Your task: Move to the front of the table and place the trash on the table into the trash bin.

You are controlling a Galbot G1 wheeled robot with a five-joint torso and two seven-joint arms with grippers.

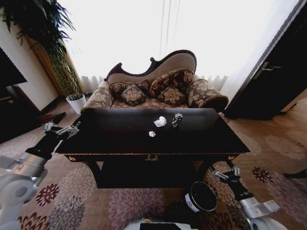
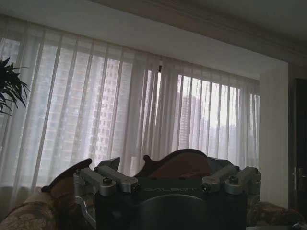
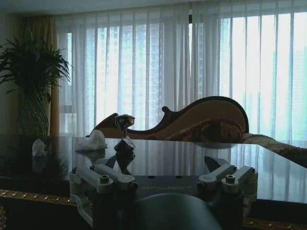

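The dark glossy table (image 1: 120, 139) stands straight ahead of me. Near its middle lie a crumpled white paper ball (image 1: 160, 121), a smaller white scrap (image 1: 152, 134) and a small dark can (image 1: 177, 120). The right wrist view looks across the top at the can (image 3: 124, 136), the ball (image 3: 91, 141) and the scrap (image 3: 38, 147). On the carpet by the table's front right leg stands the round black trash bin (image 1: 201, 196). My left gripper (image 1: 62, 130) hangs open at the table's left end, holding nothing. My right gripper (image 1: 221, 175) is open, in front of the table, just above the tabletop's height.
A patterned sofa (image 1: 158, 91) with cushions stands right behind the table. A tall plant in a white pot (image 1: 76, 102) is at the back left. A dark door (image 1: 273, 81) lies to the right, dark furniture (image 1: 12, 100) to the left. Floral carpet surrounds the table.
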